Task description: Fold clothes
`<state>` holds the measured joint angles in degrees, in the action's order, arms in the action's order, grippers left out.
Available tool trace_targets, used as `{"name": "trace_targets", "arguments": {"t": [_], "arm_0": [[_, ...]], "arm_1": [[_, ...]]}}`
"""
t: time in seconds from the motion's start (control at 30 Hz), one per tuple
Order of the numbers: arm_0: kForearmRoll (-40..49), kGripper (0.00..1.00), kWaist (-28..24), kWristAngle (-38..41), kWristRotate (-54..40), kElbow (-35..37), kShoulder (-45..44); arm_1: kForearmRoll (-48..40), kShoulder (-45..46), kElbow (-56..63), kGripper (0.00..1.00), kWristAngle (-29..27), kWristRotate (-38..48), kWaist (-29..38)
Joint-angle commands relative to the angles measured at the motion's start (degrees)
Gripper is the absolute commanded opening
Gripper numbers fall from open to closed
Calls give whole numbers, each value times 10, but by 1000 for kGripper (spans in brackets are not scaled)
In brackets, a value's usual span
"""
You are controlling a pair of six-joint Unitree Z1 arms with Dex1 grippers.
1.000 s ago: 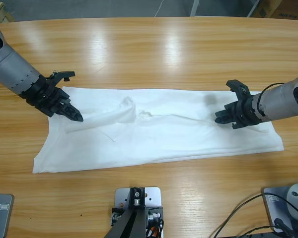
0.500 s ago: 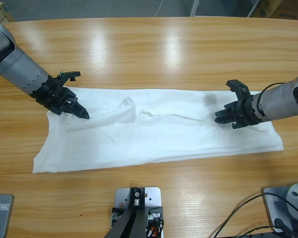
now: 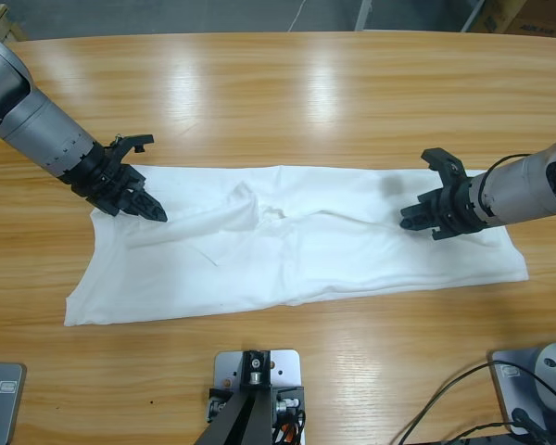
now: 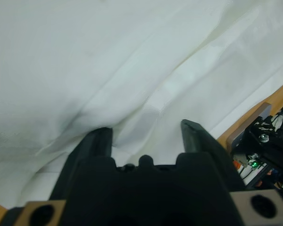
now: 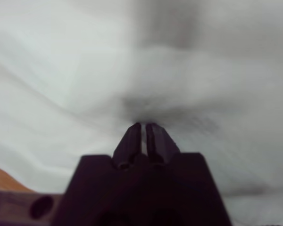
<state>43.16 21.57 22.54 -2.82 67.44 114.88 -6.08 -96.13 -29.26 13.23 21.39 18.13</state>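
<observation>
The clothes, a white T-shirt, lie spread lengthwise on the wooden table, wrinkled around a raised fold left of the middle. My left gripper comes in from the upper left and presses down on the shirt's left part. In the left wrist view the left gripper is open, with creased white fabric between and ahead of its jaws. My right gripper reaches in from the right onto the shirt's right part. Its wrist view shows the right gripper shut on a puckered bit of the cloth.
Bare wood runs all around the shirt, widest along the far side. A black cable loops at the near right. In the left wrist view a rig part with small green lights sits beyond the shirt's edge.
My left gripper has slid a little to the right and farther onto the shirt, and the cloth's left end has shifted slightly with it. The right gripper has stayed where it was.
</observation>
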Motion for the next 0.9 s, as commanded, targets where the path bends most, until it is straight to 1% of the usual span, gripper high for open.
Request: {"name": "trace_targets", "arguments": {"t": [0.03,0.07,0.1,0.13,0.17,0.2,0.23,0.27,0.3,0.7,0.8,0.9], "arm_0": [[1,458,0,3,4,-20,24],[1,406,0,3,4,-20,24],[1,391,0,3,5,-20,24],[2,340,0,3,4,-20,24],[2,321,0,2,4,-21,24],[2,268,-1,1,5,-21,24],[2,200,-4,-1,5,-22,24],[1,37,-6,-1,5,-22,24],[1,0,-8,-3,5,-23,23],[1,0,-27,-12,28,-21,-4],[2,0,-27,-23,34,2,-24],[7,0,-26,-24,32,32,-23]], "arm_1": [[-1,-59,19,57,2,-6,-8],[-1,-59,19,57,2,-6,-8],[-1,-58,19,57,2,-6,-8],[-1,-58,19,57,2,-6,-8],[-1,-58,19,57,2,-6,-8],[-1,-58,19,57,2,-6,-8],[-1,-58,19,57,2,-6,-8],[-1,-58,19,57,2,-6,-8],[-1,-58,19,57,2,-6,-8],[-1,-59,18,57,2,-6,-8],[-1,-60,18,57,2,-6,-8],[-2,-61,19,57,2,-6,-8]]}}
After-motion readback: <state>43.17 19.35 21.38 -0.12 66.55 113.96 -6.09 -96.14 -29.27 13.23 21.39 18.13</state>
